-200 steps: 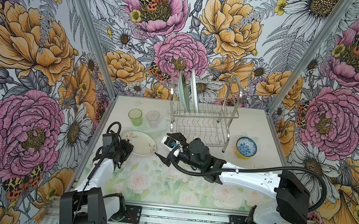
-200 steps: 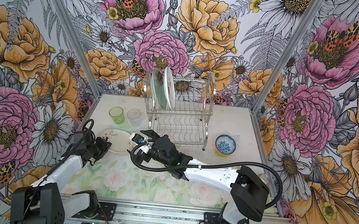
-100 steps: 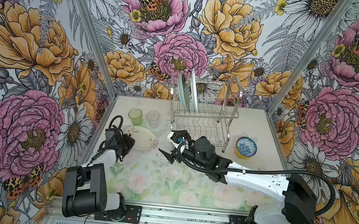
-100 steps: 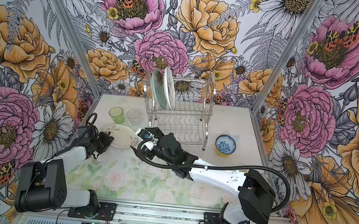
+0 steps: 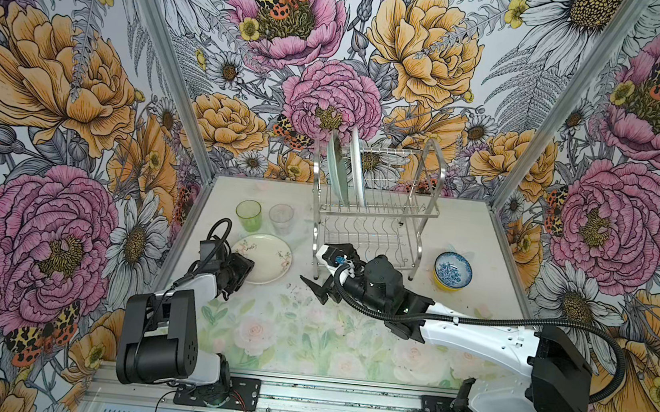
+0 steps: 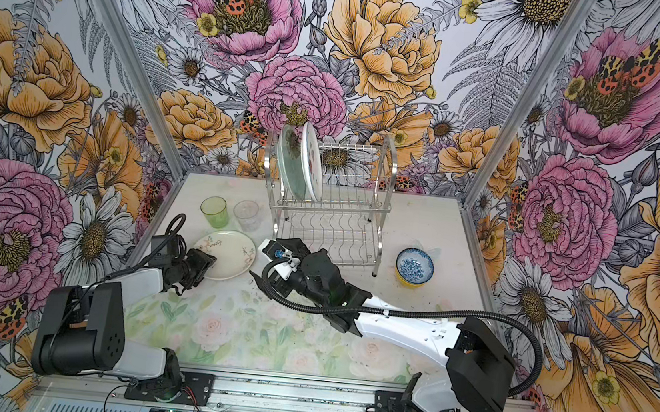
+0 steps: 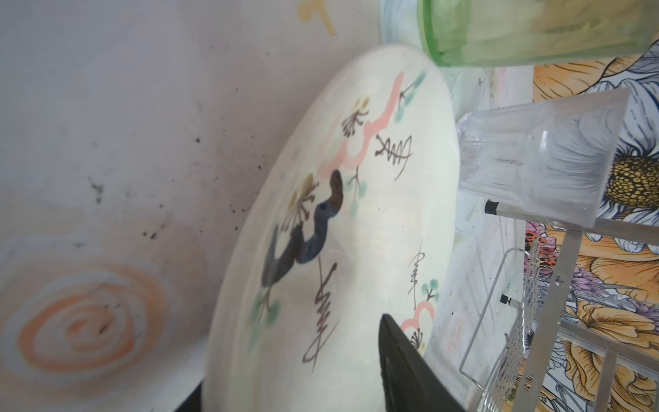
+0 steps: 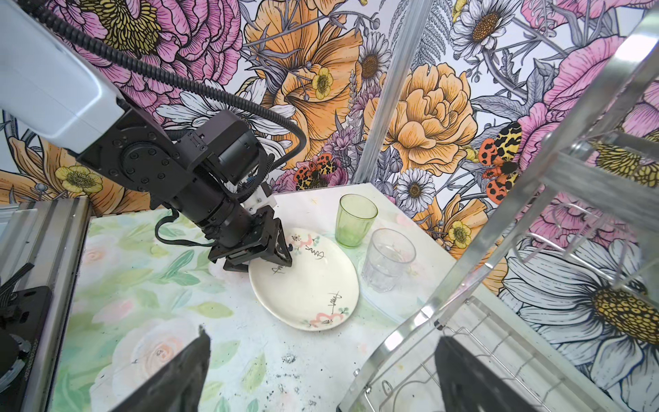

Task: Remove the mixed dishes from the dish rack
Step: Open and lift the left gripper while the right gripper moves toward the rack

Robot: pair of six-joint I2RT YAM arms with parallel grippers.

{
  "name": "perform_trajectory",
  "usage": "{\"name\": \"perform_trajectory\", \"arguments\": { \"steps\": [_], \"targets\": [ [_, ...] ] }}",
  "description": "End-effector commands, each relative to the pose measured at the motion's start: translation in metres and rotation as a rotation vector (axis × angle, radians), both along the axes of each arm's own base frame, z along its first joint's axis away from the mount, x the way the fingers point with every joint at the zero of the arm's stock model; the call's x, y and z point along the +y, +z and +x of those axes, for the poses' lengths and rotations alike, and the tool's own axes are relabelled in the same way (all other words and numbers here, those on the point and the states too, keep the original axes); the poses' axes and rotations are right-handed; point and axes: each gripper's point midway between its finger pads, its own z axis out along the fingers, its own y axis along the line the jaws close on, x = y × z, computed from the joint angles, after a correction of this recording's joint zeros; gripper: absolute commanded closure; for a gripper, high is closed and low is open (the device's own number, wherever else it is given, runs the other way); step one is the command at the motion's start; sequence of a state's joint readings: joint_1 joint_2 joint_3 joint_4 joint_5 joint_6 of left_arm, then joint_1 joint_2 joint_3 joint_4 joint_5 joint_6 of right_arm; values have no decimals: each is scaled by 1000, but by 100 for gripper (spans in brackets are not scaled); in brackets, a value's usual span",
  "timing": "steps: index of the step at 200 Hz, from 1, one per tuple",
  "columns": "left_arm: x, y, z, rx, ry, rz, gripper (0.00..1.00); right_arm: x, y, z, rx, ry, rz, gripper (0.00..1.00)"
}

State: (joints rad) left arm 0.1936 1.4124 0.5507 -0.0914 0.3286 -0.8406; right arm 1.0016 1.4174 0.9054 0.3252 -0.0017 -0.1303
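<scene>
Chrome dish rack (image 5: pixel 379 213) | green tumbler (image 5: pixel 248 215), clear tumbler (image 5: pixel 281 218) just beside cream plate (image 5: pixel 268 257)

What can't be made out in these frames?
- Whether the left gripper touches the cream plate: its body hides the rim in both top views; the left wrist view's edge cuts off its fingers.
- The yellow bowl: mostly covered by the blue-and-white bowl inside it, both top views.

A cream plate (image 8: pixel 310 281) with pink marks lies flat on the floral table (image 8: pixel 142 285), the left gripper (image 8: pixel 281 258) at its rim, a green tumbler (image 8: pixel 354 219) and a clear tumbler (image 8: pixel 388 258) upright just beside it, near the chrome dish rack (image 8: pixel 499 249).
</scene>
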Motion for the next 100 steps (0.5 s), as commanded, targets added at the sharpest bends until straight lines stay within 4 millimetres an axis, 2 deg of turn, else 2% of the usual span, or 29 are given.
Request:
{"name": "perform_trajectory", "arguments": {
  "steps": [1, 4, 7, 11, 52, 100],
  "targets": [
    [0, 15, 5, -55, -12, 26, 27, -11, 17, 4, 2, -38, 60, 0],
    [0, 17, 6, -57, -17, 30, 19, -11, 17, 5, 4, -41, 63, 1],
    [0, 17, 5, -55, -23, 34, 6, -12, 16, 5, 7, -44, 62, 1],
    [0, 18, 5, -52, -31, 40, 1, -13, 17, 6, 9, -47, 65, 1],
    [-7, 37, 2, -55, -78, 120, 1, -17, 18, 7, 24, -68, 76, 1],
    [2, 60, -14, -65, -33, 268, 1, -33, 32, 7, 55, -115, 130, 0]
  ]
}}
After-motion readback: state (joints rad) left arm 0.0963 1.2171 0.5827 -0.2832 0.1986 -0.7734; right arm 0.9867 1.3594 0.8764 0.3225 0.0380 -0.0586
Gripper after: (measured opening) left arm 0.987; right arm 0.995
